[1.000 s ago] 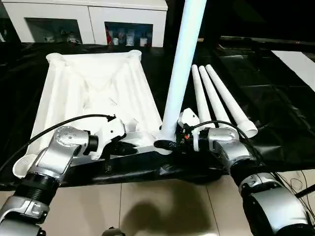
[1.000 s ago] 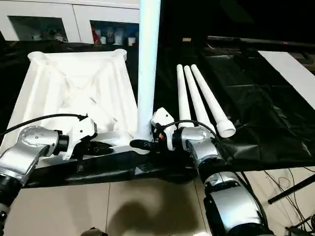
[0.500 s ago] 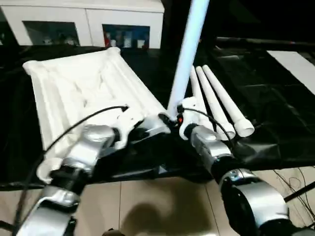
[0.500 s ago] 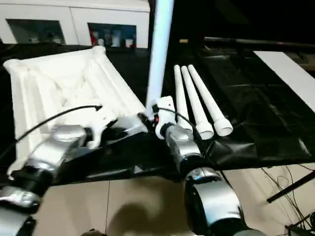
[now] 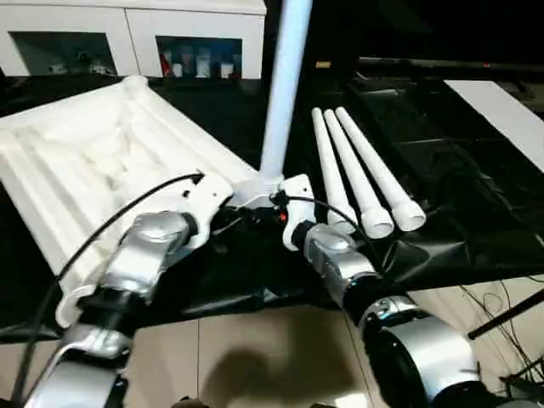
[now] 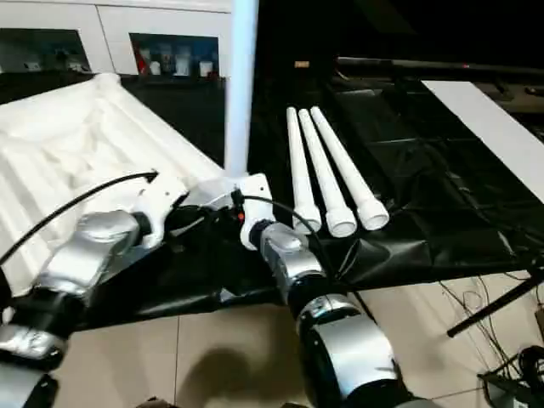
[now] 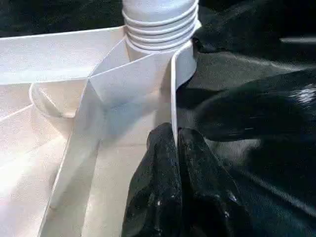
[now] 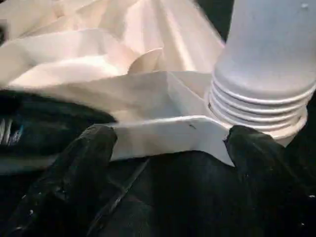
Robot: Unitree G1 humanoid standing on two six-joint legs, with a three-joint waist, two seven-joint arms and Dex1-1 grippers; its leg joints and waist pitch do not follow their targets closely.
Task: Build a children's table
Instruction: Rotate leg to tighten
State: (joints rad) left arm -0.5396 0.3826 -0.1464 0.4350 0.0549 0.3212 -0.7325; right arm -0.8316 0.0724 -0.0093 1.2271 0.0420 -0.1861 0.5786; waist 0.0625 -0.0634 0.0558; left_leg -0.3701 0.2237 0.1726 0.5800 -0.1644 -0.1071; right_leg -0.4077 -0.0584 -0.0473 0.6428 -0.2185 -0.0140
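The white tabletop [image 5: 85,161] lies ribbed side up on black cloth, turned at an angle. One white leg [image 5: 285,85] stands upright in its near right corner socket, and its threaded base [image 7: 160,24] sits in the socket. Three more legs [image 5: 357,170] lie side by side to the right. My left gripper [image 7: 177,143] is shut on the tabletop's thin rim [image 7: 174,98] just below that socket. My right gripper [image 8: 168,148] is open, with its fingers [image 8: 74,168] spread either side of the corner flange, close to the leg's base [image 8: 266,74].
A white glass-door cabinet [image 5: 127,38] stands at the back. Black cloth [image 5: 442,153] covers the table under the parts, with beige tiles [image 5: 255,357] nearer me. A white sheet [image 5: 501,102] lies at the far right, and cables [image 5: 501,306] run at the lower right.
The tabletop has swung, its far end going left, and the corner with the upright leg has moved away from me. Both grippers went with that corner.
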